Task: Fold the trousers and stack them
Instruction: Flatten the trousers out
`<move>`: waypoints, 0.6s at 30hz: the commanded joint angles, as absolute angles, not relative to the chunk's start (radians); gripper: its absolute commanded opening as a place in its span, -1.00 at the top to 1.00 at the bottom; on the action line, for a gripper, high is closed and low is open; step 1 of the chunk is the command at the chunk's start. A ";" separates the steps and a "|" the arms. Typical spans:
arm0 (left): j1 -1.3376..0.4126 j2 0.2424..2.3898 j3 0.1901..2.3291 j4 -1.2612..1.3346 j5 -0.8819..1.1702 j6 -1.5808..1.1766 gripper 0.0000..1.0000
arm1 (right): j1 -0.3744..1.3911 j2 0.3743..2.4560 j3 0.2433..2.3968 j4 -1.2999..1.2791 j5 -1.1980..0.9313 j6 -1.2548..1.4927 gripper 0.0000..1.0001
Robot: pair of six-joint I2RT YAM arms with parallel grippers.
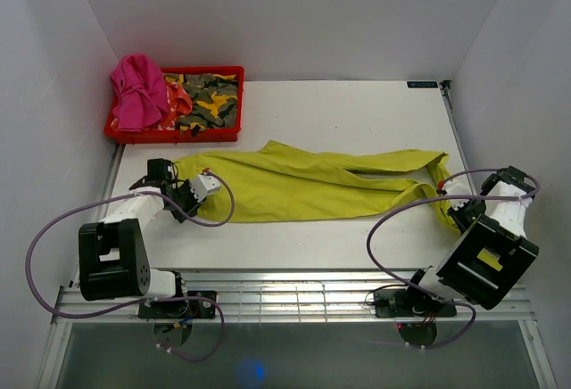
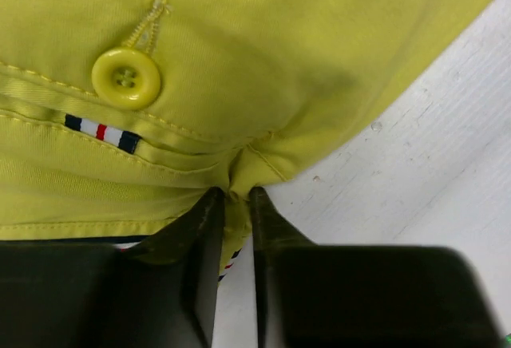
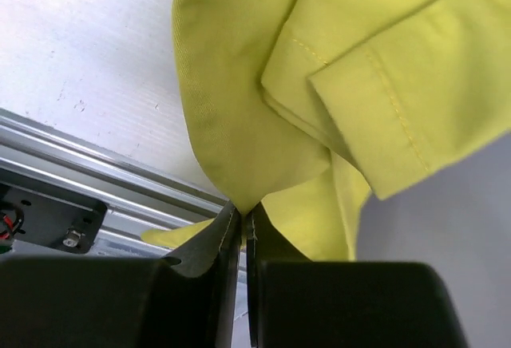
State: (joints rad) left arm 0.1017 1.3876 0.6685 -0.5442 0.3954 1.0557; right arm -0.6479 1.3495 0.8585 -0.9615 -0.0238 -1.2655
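Trousers: the trousers [image 1: 312,179] are spread lengthwise across the middle of the table [image 1: 357,112], with the waist at the left and the leg ends at the right. It is judged that no fold is made yet.
Left gripper: the left gripper [image 2: 233,195] is closed to a narrow gap on the waist edge. A pinch of yellow-green cloth is seen between the jaws, just below the button [image 2: 126,78] and the striped tab [image 2: 101,132].
Right gripper: the right gripper [image 3: 241,208] is pressed almost shut on a point of cloth at the leg end, beside the stitched hem [image 3: 399,124] and near the rail [image 3: 80,164] at the front edge of the table.
Reason for the grips: both ends are probably held so that the garment can be lifted or pulled straight together before a fold. This is only a judgement.
Legs: the two legs are laid side by side and are parted a little towards the right, where some table is shown between them.
Tray: a red tray [image 1: 120,130] is placed at the far left corner, with a pink cloth [image 1: 138,90] and a camouflage cloth [image 1: 210,99] in it. Its purpose cannot be told.
Hidden: how many layers are caught in each grip cannot be told. In the top view the fingertips are mostly covered by the wrists. Whether the leg end hangs over the table edge is not clear.
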 commanded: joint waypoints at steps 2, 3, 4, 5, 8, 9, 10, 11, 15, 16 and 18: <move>0.104 1.372 0.589 -0.654 0.322 1.132 0.79 | -0.660 1.269 0.959 -1.129 -0.092 -1.426 0.85; 0.106 1.308 0.601 -0.679 0.333 1.140 0.98 | -0.667 1.256 0.971 -1.149 -0.097 -1.449 0.85; 0.106 1.275 0.610 -0.702 0.344 1.135 1.00 | -0.673 1.247 0.998 -1.157 -0.106 -1.460 0.84; 0.112 1.241 0.623 -0.745 0.371 1.126 1.00 | -0.679 1.232 1.012 -1.166 -0.110 -1.474 0.84; 0.129 1.151 0.712 -0.826 0.417 1.072 1.00 | -0.707 1.224 1.081 -1.204 -0.141 -1.508 0.85; 0.136 1.138 0.769 -0.847 0.455 1.060 1.00 | -0.721 1.226 1.101 -1.216 -0.150 -1.514 0.85; 0.146 1.125 0.803 -0.868 0.474 1.030 1.00 | -0.729 1.230 1.123 -1.236 -0.159 -1.520 0.85; 0.164 1.121 0.834 -0.902 0.492 1.013 1.00 | -0.736 1.241 1.167 -1.245 -0.178 -1.523 0.85; 0.222 1.120 0.968 -0.943 0.571 0.931 1.00 | -0.787 1.284 1.277 -1.290 -0.218 -1.537 0.85; 0.236 1.120 1.009 -0.948 0.598 0.914 1.00 | -0.796 1.298 1.298 -1.304 -0.231 -1.548 0.85; 0.287 1.117 1.051 -0.968 0.629 0.870 1.00 | -0.827 1.302 1.345 -1.305 -0.242 -1.558 0.85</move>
State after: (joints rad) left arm 0.2356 1.1496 0.9802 -0.9035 0.5262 0.9539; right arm -0.7879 1.2900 1.2606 -1.1809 -0.1802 -1.3315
